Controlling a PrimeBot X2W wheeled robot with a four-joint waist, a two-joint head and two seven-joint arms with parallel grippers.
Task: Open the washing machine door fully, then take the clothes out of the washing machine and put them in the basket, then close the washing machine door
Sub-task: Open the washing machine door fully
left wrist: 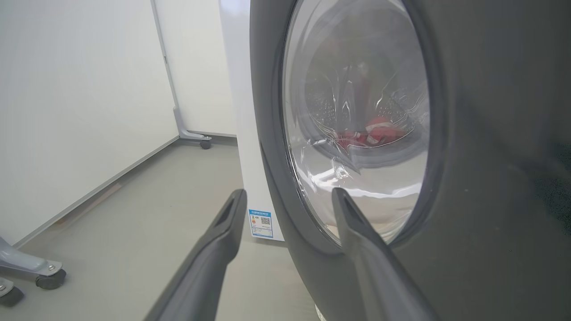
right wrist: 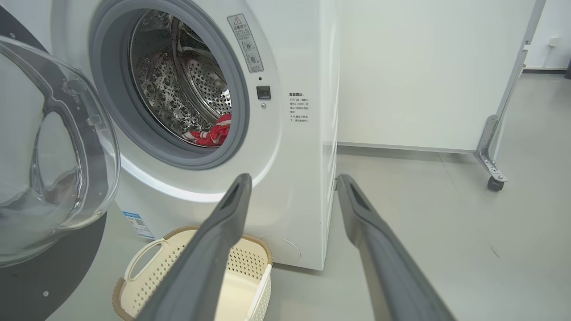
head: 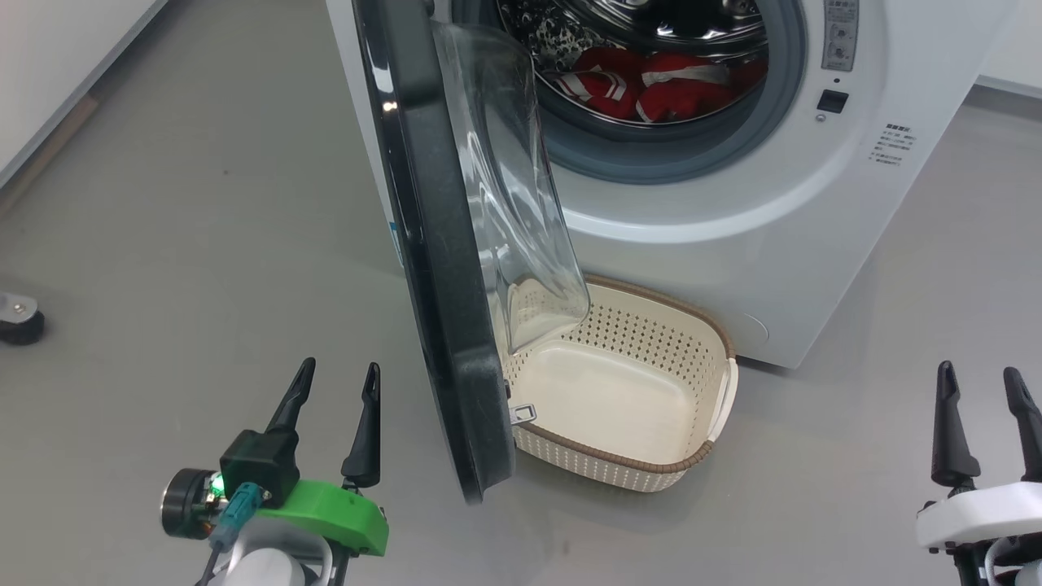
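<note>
Closest in the head view, the left gripper (head: 340,366) sits at the lower left and the right gripper (head: 978,370) at the lower right. Both have their fingers spread wide with nothing between them. The left one is near the outer face of the door's lower end. The right one is well apart from the machine, over bare grey floor (head: 203,203).

The washing machine (head: 733,244) stands ahead, white, with its round mouth uncovered. The washing machine door (head: 431,244) is swung out towards the camera and appears almost edge-on, its black rim running from the top of the view down to the floor area between the left gripper and the basket. Its clear glass bowl (head: 513,203) bulges to the right, and its lower part overlaps the basket's left end.

The basket (head: 651,468) sits on the floor against the foot of the machine, below the mouth, with nothing inside. A grey gasket (head: 651,159) rings the opening and the steel drum (right wrist: 178,80) shines behind it. The clothes (head: 651,85), red with white stripes, lie at the bottom of the drum.

In the left wrist view the fingers point at the door's outer side, and a small blue sticker (left wrist: 261,223) shows low on the machine's side. A metal latch (head: 523,413) juts from the door's inner edge, just above the basket rim.
</note>
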